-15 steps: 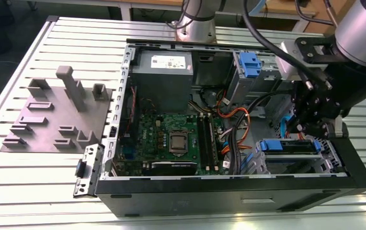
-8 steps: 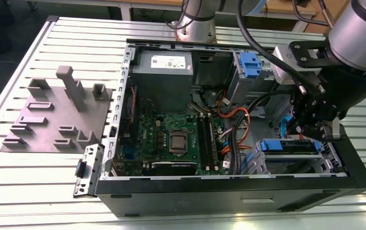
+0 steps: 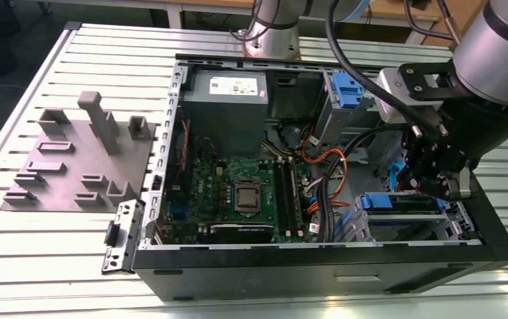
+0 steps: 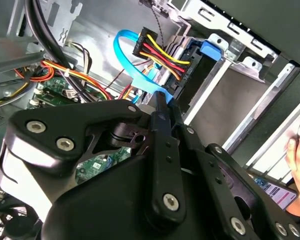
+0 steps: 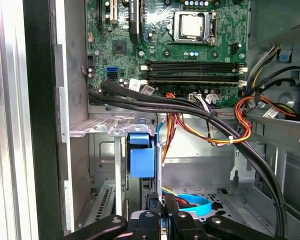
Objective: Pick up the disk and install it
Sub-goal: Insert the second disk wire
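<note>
Black linkage of the gripper (image 4: 162,100) crowds the second wrist view, its two fingers drawn almost together, most likely on something thin. In the exterior view the gripper (image 3: 440,183) hangs low inside the open computer case (image 3: 325,269), just above and beside the disk (image 3: 405,203), which lies flat in the drive bay at the exterior view's right with its blue bracket facing the motherboard (image 5: 190,45). By the look of it the pick-up is done and the work stands at the install step, though I cannot tell whether the disk is fully home. A blue tab (image 5: 141,162) standing between the bay rails in the first wrist view is probably part of that bracket. Finishing the seat calls for a straight, gentle push along the rails. In the way: a flat blue cable (image 4: 127,55) curling right by the fingertips, a red-yellow-black power plug (image 4: 152,50) near it, and an orange wire bundle (image 5: 230,135) crossing the bay. A grey fixture plate (image 3: 68,166) lies well apart, outside the case.
</note>
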